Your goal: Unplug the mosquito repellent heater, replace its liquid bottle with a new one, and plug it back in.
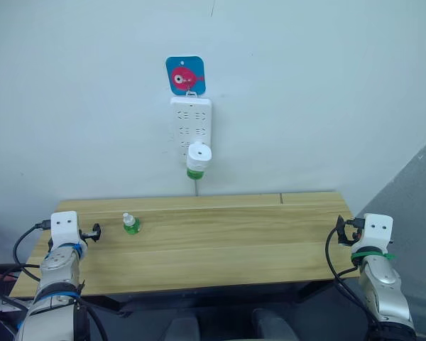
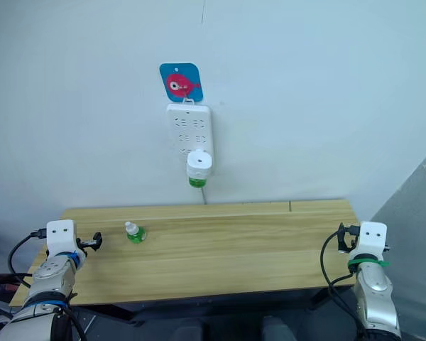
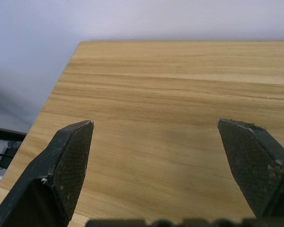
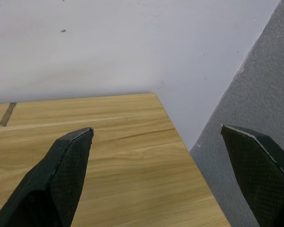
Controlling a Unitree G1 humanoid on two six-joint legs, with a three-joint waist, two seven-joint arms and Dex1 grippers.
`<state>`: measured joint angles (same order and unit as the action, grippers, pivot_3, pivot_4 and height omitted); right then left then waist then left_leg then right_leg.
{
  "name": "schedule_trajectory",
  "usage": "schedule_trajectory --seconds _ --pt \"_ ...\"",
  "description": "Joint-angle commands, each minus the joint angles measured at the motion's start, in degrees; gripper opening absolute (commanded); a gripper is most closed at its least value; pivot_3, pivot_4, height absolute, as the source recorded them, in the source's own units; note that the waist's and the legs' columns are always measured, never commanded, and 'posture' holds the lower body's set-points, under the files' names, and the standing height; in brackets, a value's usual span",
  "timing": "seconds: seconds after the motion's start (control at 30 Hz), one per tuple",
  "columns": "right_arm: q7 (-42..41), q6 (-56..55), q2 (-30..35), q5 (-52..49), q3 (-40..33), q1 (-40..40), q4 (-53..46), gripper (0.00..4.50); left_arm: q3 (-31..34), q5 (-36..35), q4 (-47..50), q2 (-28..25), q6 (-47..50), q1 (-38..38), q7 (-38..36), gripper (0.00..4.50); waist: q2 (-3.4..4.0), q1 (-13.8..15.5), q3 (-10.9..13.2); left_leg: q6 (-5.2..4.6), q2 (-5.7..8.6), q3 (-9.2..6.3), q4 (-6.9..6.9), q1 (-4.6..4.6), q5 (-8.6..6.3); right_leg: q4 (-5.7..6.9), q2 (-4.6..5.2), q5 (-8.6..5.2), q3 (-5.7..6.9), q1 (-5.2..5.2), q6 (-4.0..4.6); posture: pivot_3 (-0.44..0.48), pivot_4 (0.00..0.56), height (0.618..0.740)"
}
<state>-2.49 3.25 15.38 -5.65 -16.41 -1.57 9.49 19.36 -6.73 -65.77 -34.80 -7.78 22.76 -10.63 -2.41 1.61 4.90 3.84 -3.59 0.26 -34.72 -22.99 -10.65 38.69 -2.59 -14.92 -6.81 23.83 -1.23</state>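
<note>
**Heater plugged in on the wall strip; both pincers open and empty**

Head views: a wooden worktop [image 1: 220, 241] stands against a pale wall. On the wall hangs a white power strip [image 1: 190, 122], suspended from a hook on a blue square sticker with a pink fish [image 1: 185, 75]. The mosquito repellent heater [image 1: 199, 155] is plugged into the lower end of the strip, its vent hole facing up, and a green liquid bottle [image 1: 194, 172] is screwed in beneath it (only the bottle's lower part shows below the white shell). The heater hangs above the worktop's back edge, not touching the wood.

A second small bottle [image 1: 130, 224], green with a pale cap, stands upright on the left part of the worktop, well apart from the heater and near the left arm's wrist.

Left wrist view: the left pincer [image 3: 156, 142] is spread wide with nothing between its fingers, above bare wood close to the worktop's left edge. The spare bottle is outside this frame, though the head views place it nearby.

Right wrist view: the right pincer [image 4: 156, 146] is likewise spread wide and empty, over the worktop's right back corner, where wood meets the wall. This view also shows a grey textured surface [image 4: 255, 85] beyond the right edge (seen in the head views as a grey wedge at far right).
</note>
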Motion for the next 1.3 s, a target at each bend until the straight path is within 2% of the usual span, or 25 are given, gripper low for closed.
schedule_trajectory --seconds 0.03,0.5,1.03,1.13,1.3 --pt "0.2 -0.8 0.9 0.1 -1.0 0.5 -1.2 4.47 0.9 -0.6 0.8 -1.4 -0.6 0.9 1.3 4.5 0.0 0.0 0.0 0.0 0.0 0.0 0.0 0.0 0.0 0.0 0.0 0.0 0.0 0.0 0.0 0.27 0.067 0.74" --pt "0.2 -0.6 0.6 0.1 -0.7 0.5 -1.7 4.47 3.1 -3.1 2.9 -1.7 -1.2 0.0 0.2 4.5 -0.01 0.0 0.0 0.0 0.0 0.0 0.0 0.01 0.0 0.01 0.0 0.0 0.0 -0.01 0.0 0.272 0.06 0.74" --pt "0.2 -0.4 -0.2 0.4 0.4 -0.3 -2.8 4.47 5.4 -6.0 3.4 -3.3 0.3 -1.0 -1.6 4.5 0.03 0.0 0.1 0.0 -0.01 -0.01 0.0 0.02 0.0 0.01 0.0 -0.01 -0.01 0.01 0.02 0.27 0.094 0.74" --pt "-1.2 0.2 0.2 0.8 1.8 -0.7 -4.8 4.47 7.2 -8.5 6.3 -4.9 0.7 -1.2 -5.8 4.5 0.01 0.0 0.3 0.0 -0.03 -0.01 0.0 0.02 0.0 0.01 0.01 -0.02 0.0 0.01 0.03 0.268 0.097 0.74" --pt "-12.1 5.9 3.1 -4.6 6.0 -2.4 -15.8 4.47 8.3 -16.0 19.1 -10.0 5.8 0.2 -25.3 4.5 -0.38 -0.1 1.3 0.0 -0.1 -0.09 0.0 -0.02 0.0 0.1 0.17 -0.05 0.05 0.1 0.09 0.283 0.109 0.74"
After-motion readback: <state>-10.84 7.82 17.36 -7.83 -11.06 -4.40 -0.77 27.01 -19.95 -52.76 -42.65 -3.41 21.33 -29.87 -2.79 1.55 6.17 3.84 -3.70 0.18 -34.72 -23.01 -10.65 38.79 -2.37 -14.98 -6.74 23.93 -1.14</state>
